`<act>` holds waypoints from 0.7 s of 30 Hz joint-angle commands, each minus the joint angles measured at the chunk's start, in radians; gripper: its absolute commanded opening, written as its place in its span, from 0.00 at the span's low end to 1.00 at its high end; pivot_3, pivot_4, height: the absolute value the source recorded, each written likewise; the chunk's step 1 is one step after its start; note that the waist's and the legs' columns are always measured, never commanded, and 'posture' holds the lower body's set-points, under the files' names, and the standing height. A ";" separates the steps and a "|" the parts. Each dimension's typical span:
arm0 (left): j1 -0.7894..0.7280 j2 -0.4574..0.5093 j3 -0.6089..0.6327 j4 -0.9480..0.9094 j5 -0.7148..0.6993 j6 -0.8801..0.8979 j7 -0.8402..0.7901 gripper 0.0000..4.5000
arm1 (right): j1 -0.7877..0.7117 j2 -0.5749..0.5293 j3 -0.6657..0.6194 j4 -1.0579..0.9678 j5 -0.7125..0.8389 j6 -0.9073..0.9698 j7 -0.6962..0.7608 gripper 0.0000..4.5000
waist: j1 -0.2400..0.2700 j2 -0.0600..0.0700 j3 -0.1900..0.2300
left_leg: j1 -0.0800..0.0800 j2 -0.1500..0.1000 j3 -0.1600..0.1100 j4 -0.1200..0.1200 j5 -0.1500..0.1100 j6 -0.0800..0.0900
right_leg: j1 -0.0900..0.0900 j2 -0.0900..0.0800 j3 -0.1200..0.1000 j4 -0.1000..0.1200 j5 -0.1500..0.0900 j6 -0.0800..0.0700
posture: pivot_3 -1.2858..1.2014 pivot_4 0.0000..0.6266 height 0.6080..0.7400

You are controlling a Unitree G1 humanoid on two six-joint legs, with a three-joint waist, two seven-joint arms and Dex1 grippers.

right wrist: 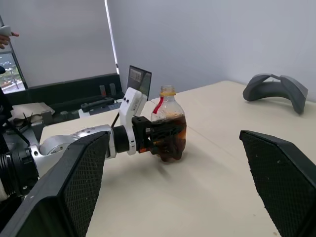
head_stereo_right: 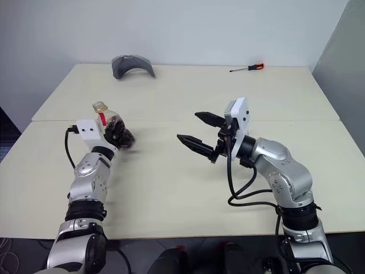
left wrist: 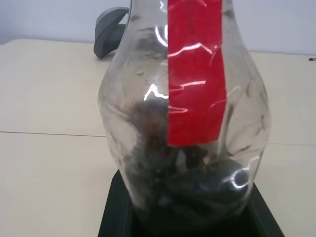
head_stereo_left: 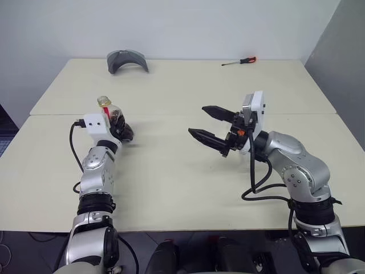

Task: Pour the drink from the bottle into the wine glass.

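The bottle [head_stereo_left: 112, 113] is upright at the left of the table [head_stereo_left: 171, 182], clear and bulbous with a red label strip and a yellow top. The dark brown drink [right wrist: 172, 129] fills its lower part. My left gripper [head_stereo_left: 122, 129] is shut on the bottle's lower body; whether the base touches the table I cannot tell. In the left wrist view the bottle [left wrist: 187, 123] stands between the fingers [left wrist: 118, 212]. My right gripper [head_stereo_left: 197, 120] hovers open and empty over the table's middle, pointing left toward the bottle. The wine glass is out of view.
A grey curved object [head_stereo_left: 127, 60] lies at the far left edge of the table, a red-handled screwdriver [head_stereo_left: 239, 61] at the far right. A seam [head_stereo_left: 171, 115] crosses the table between its two halves. A person's hand [right wrist: 6, 37] shows far off in the right wrist view.
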 commanded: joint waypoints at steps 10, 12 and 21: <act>-0.017 0.032 0.016 0.033 0.030 -0.107 0.023 0.16 | -0.012 -0.013 -0.003 -0.001 -0.019 -0.032 0.019 1.00 | 0.000 0.000 0.000 | 0.000 0.000 0.000 0.000 0.000 0.000 | 0.000 0.000 0.000 0.000 0.000 0.000 | 0.52 0.24 1.00; -0.020 0.035 0.017 0.043 0.031 -0.113 0.021 0.16 | -0.014 -0.010 -0.005 0.004 -0.019 -0.034 0.019 1.00 | 0.000 0.000 0.000 | 0.000 0.000 0.000 0.000 0.000 0.000 | 0.000 0.000 0.000 0.000 0.000 0.000 | 0.52 0.24 1.00; -0.025 0.036 0.024 0.074 0.017 -0.139 0.010 0.16 | -0.019 -0.009 -0.009 0.008 -0.024 -0.041 0.023 1.00 | 0.000 0.000 0.000 | 0.000 0.000 0.000 0.000 0.000 0.000 | 0.000 0.000 0.000 0.000 0.000 0.000 | 0.52 0.24 1.00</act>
